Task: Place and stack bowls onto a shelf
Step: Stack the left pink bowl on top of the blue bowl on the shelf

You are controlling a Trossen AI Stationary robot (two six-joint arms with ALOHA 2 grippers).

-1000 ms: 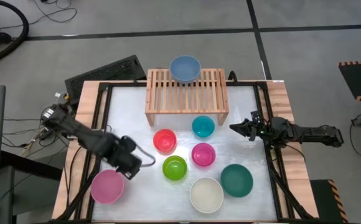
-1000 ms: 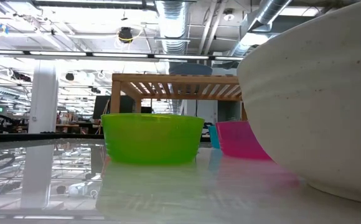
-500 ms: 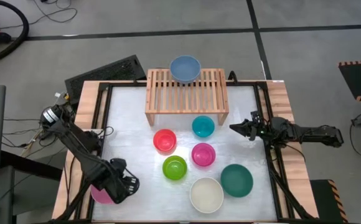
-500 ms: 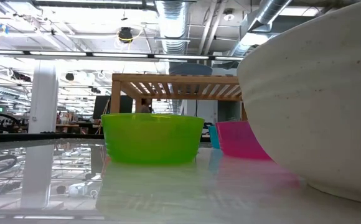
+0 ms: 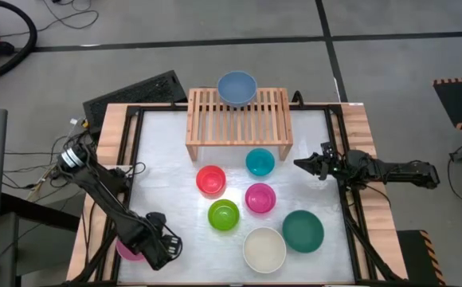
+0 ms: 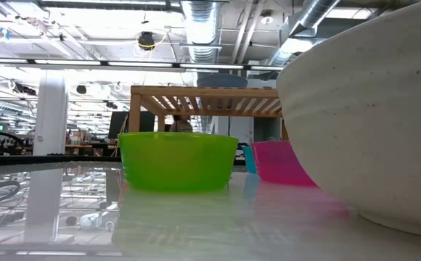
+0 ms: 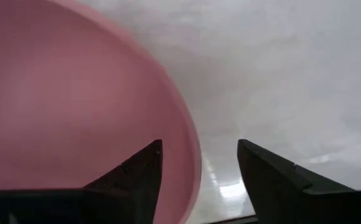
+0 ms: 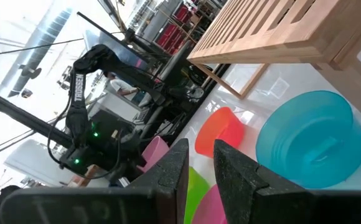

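My left gripper is open at the near left of the table. It points down over the right rim of the pink bowl, with one finger inside the rim and one outside. I see no touch. The arm hides most of that bowl from above. The blue bowl sits on the far edge of the wooden shelf. Red, cyan, magenta, lime, cream and teal bowls stand on the table. My right gripper waits part open at the right edge.
The shelf stands at the table's far middle, and its slats to either side of the blue bowl are bare. The loose bowls cluster in the middle and near right. In the low view the cream bowl fills the right side and the lime bowl stands ahead.
My left gripper has moved toward the table's near edge and down, from beside the lime bowl to the pink bowl's right rim. It now covers most of that bowl. The right arm and the other bowls have kept still.
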